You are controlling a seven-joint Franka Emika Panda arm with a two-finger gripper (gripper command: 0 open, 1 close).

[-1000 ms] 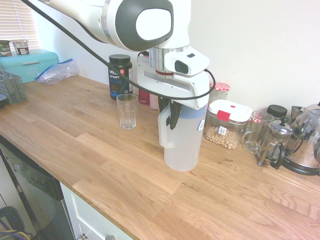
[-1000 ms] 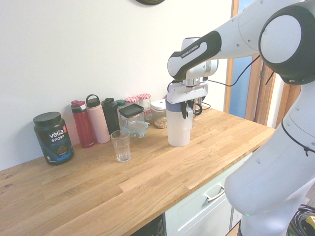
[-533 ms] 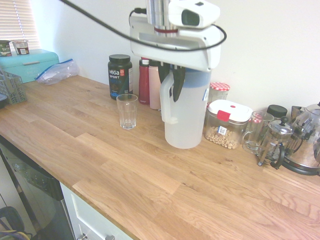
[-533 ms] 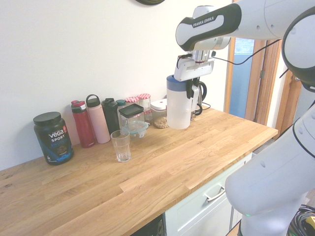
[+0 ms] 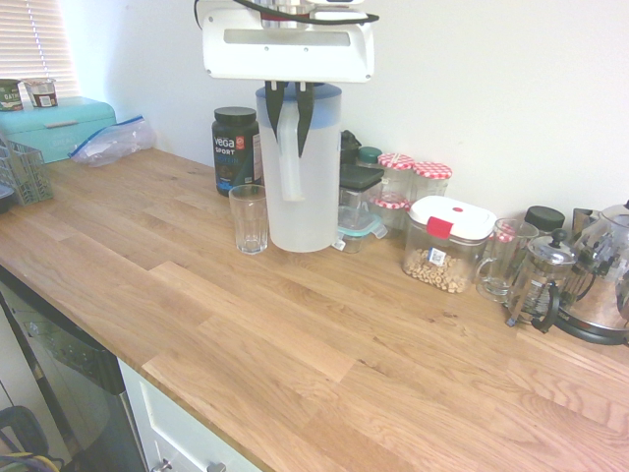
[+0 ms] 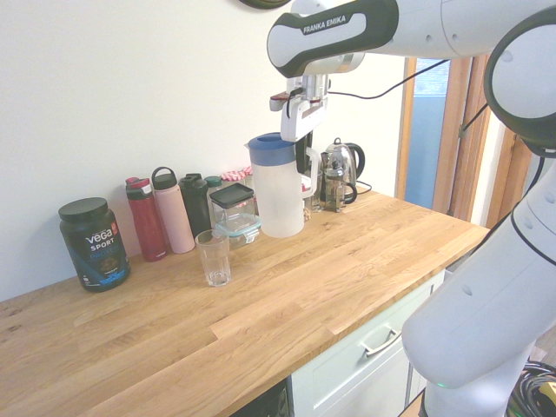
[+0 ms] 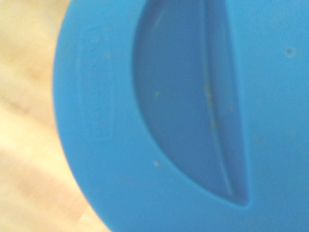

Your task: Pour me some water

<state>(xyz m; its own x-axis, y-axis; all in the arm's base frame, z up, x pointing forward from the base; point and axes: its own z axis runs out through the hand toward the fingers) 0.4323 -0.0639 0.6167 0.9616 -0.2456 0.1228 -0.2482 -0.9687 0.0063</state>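
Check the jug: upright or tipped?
Upright. The jug hangs level from the gripper beside the glass; nothing is pouring.

Vega tub point(image 5: 235, 147), cereal container point(image 5: 447, 243), kettle point(image 5: 606, 275), teal breadbin point(image 5: 64, 126) along wall.

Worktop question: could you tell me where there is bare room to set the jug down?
The front of the worktop is bare, from the glass along to the kettle. The wall side is crowded with bottles, jars and the protein tub.
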